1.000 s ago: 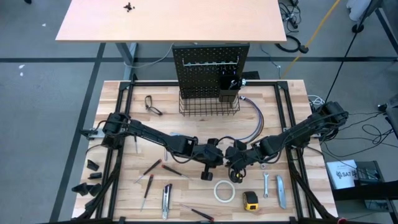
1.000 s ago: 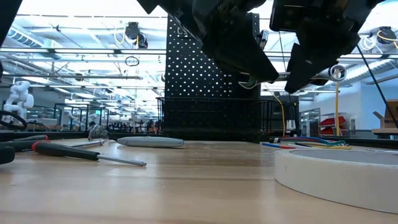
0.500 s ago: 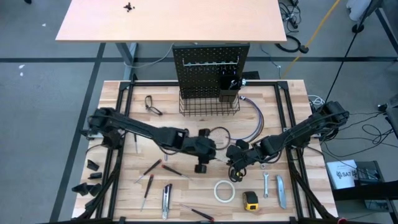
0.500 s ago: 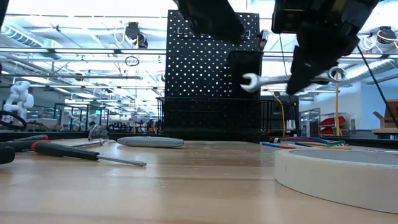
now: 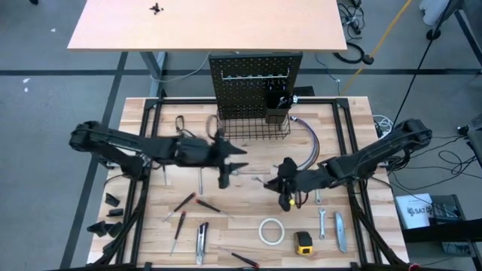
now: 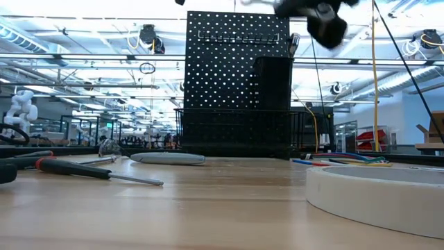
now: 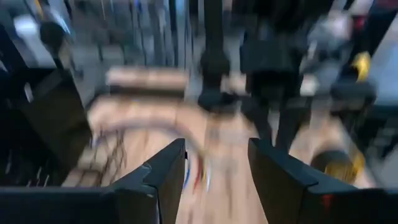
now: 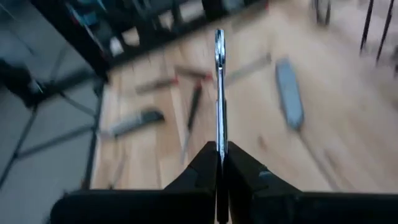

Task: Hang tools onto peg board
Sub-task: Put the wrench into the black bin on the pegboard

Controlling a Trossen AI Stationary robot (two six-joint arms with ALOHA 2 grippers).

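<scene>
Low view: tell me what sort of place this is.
Probably a robotics lab or workshop in a large industrial hall. A wooden workbench carries a black peg board and a red-handled screwdriver; behind it run exposed ceiling beams and more workstations.

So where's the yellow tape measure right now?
In the high view the yellow tape measure lies at the table's near edge, right of centre, between the white tape roll and a wrench.

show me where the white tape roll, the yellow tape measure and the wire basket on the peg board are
white tape roll (image 5: 271, 231), high view, on its ring
yellow tape measure (image 5: 303, 242), high view, on its case
wire basket (image 5: 253, 134), high view, on its front rim
</scene>
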